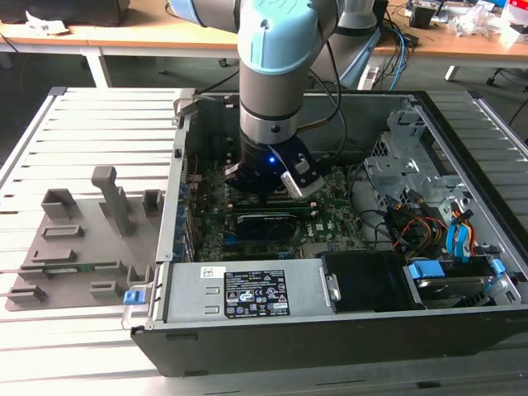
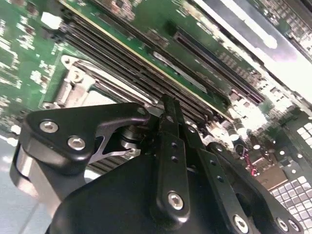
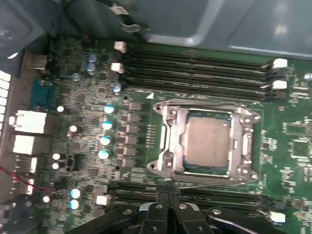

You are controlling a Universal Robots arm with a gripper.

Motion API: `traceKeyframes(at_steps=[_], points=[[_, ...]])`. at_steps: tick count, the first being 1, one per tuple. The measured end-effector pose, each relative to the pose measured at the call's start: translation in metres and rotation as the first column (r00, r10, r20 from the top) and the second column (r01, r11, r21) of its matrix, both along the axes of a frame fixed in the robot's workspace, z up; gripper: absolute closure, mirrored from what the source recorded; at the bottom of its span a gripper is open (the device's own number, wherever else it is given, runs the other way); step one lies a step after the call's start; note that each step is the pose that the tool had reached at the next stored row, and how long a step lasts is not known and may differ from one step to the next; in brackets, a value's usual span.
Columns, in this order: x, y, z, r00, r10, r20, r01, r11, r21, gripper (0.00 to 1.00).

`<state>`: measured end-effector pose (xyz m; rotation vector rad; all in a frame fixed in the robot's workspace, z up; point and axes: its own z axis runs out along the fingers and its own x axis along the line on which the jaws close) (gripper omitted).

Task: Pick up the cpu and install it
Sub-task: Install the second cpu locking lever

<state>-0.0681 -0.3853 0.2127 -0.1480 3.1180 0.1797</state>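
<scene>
The cpu (image 3: 207, 143) lies flat in its socket on the green motherboard, its silvery top plate facing up. The metal socket frame (image 3: 170, 140) surrounds it, and a thin latch wire (image 3: 209, 184) runs along the side nearest the gripper. My gripper (image 3: 166, 204) hovers just off that side of the socket, above the memory slots, with its black fingers pressed together and nothing between them. In the second wrist view the gripper (image 2: 168, 108) stands over the slots beside a corner of the socket frame (image 2: 73, 80). In the exterior view the gripper (image 1: 269, 183) reaches down into the open computer case.
Memory slots (image 3: 195, 68) flank the socket on both sides. The case walls (image 1: 180, 165) enclose the arm. A power supply (image 1: 247, 290) sits at the case front, with a drive cage (image 1: 404, 157) and loose cables (image 1: 421, 227) on the exterior view's right. A grey fixture plate (image 1: 78, 247) lies outside on the left.
</scene>
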Motion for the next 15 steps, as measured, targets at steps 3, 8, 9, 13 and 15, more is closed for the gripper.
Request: traceKeyframes(at_steps=[3, 8, 9, 13, 15], points=[[-0.0075, 0.0039, -0.0039, 1.0, 0.001, 0.0001, -0.001, 1.0, 0.0046, 0.89], [-0.0131, 0.0121, -0.0104, 1.0, 0.008, 0.0, -0.008, 0.9999, 0.0135, 0.89], [-0.0131, 0.0138, -0.0112, 0.9999, 0.011, 0.0002, -0.011, 0.9998, 0.0143, 0.89], [-0.013, 0.0175, -0.0129, 0.9996, 0.027, 0.0002, -0.027, 0.9995, 0.0141, 0.89], [-0.0131, 0.0177, -0.0128, 0.9994, 0.035, 0.0002, -0.035, 0.9993, 0.0141, 0.89]])
